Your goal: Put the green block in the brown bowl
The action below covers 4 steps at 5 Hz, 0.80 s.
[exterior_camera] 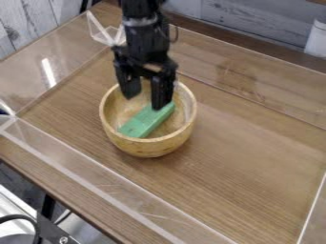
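Claw spread wide and released, your robot arm reaches down from the top of the view over the brown bowl, where the green block lies inside. You see the block, a bright green bar, set at a slant across the bowl's interior, its upper end pointing toward the right side of the view and its lower end toward the left. Your claw's two dark fingers stand apart above the far part of the bowl, one toward the left of the view and the other toward the right, both slightly blurred and gripping nothing. Whether the right-hand fingertip brushes the block's upper end, you cannot tell from this angle. The round, light-brown bowl sits upright on the wood-grained tabletop, its thick rim ringing the block on every side. Pale, glossy streaks cross the surface to your bowl's left and below it in the frame. Beyond the far edge, you have gray boards as a backdrop, with a white object cut off by the frame at the upper right. At the lower left, a black cable curves past white equipment near the tabletop's edge, partly out of frame.
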### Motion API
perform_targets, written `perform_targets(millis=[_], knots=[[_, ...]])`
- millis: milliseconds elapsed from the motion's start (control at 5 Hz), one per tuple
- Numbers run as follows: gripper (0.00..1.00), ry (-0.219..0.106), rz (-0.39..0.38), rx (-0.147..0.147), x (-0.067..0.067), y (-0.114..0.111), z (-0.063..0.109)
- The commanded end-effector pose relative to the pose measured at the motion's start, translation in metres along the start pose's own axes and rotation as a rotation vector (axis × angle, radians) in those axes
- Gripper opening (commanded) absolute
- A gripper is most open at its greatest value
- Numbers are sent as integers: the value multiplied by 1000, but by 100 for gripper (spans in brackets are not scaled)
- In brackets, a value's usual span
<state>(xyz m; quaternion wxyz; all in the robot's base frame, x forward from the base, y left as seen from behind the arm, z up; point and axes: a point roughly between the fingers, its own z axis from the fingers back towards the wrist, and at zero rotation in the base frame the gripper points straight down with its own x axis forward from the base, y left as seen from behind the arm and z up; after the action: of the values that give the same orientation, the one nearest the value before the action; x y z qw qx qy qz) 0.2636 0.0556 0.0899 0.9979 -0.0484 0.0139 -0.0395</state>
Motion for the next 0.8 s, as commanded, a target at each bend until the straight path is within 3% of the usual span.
perform_targets(millis=[0,600], knots=[[100,-104,-11,23,13,-7,43],[100,-103,-80,12,29,-44,39]])
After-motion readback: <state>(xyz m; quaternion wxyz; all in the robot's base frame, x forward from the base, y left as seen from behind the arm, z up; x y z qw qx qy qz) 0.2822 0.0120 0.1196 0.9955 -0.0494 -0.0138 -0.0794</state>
